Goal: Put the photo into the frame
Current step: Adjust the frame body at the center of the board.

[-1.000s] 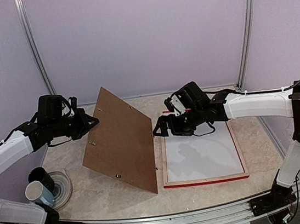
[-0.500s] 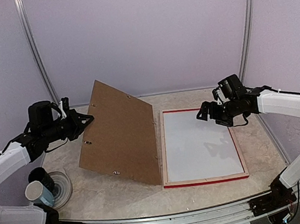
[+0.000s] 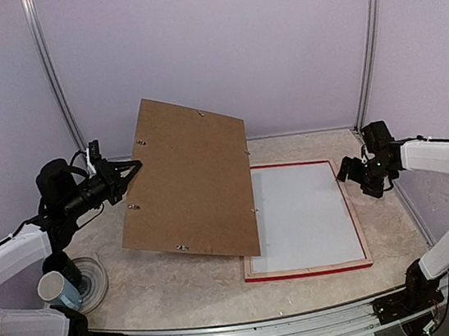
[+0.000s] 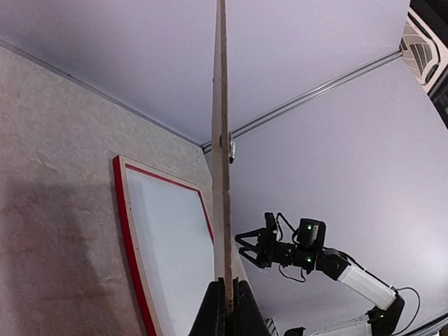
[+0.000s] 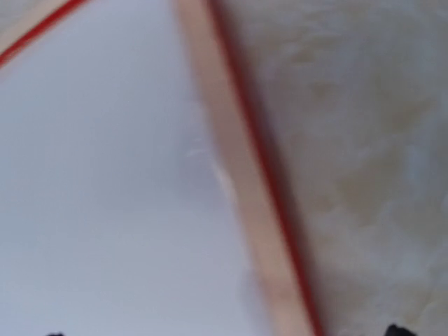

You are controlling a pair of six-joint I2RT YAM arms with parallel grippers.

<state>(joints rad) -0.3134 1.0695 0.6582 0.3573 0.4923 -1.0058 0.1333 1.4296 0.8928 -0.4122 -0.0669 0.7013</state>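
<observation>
The frame [image 3: 352, 221] lies face down on the table, pale wood up with a red outer edge. The photo [image 3: 301, 212] lies inside it, white back up. My left gripper [image 3: 134, 170] is shut on the left edge of the brown cardboard backing board [image 3: 192, 176], which hangs tilted above the table and overlaps the frame's left rail. In the left wrist view the board [image 4: 222, 140] is edge-on between the shut fingers [image 4: 213, 308]. My right gripper [image 3: 349, 170] is open and holds nothing, just above the frame's right rail [image 5: 238, 203], beside the photo [image 5: 105, 175].
A blue and white cup [image 3: 56, 290], a black cylinder [image 3: 60, 264] and a clear round dish [image 3: 97, 280] stand at the near left. Lilac walls with metal posts [image 3: 368, 41] close in the back and sides.
My left gripper has raised the backing board and swung it right, over the frame's left rail. My right arm has drawn back from the frame's far left corner to its right rail, still open.
</observation>
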